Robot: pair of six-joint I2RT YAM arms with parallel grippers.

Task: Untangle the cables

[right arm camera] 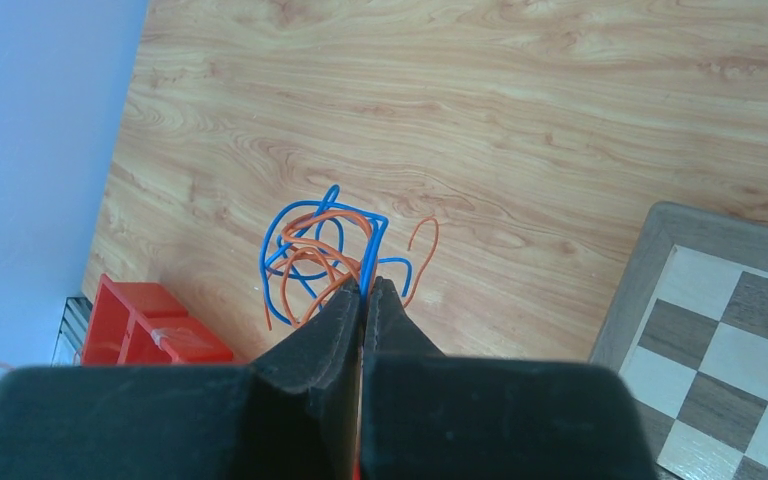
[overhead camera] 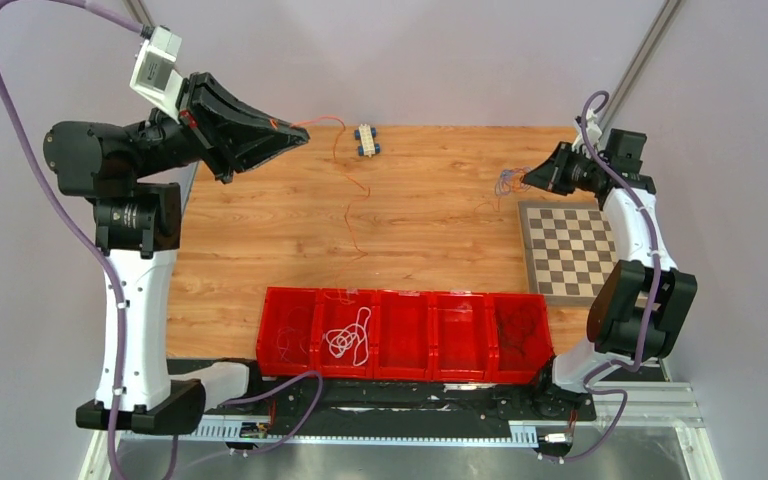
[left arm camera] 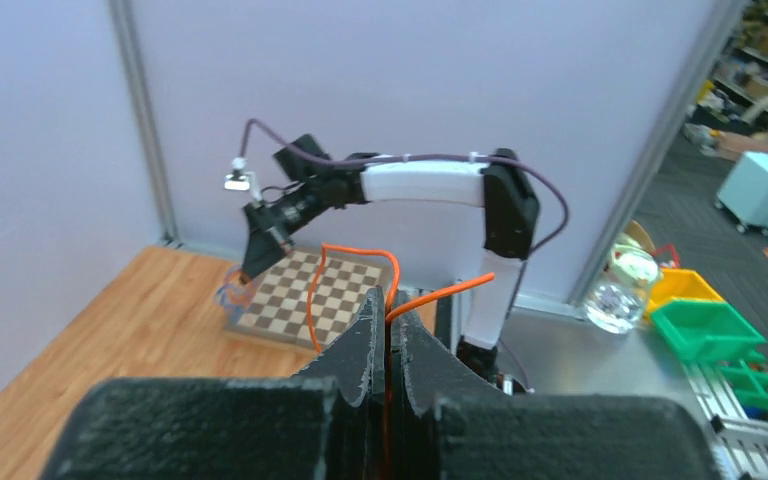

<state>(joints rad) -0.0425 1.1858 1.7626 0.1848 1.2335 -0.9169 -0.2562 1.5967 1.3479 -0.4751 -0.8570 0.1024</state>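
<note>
My left gripper is raised at the back left, shut on a long orange cable that hangs down and trails across the table. In the left wrist view the jaws pinch this orange cable, and a short end sticks out to the right. My right gripper is at the right, shut on a small knot of blue and orange cables. In the right wrist view the fingers grip a blue strand of the knot well above the table.
A row of red bins stands at the near edge, with a white cable in one and a dark cable in another. A chessboard lies at the right. A small toy block sits at the back.
</note>
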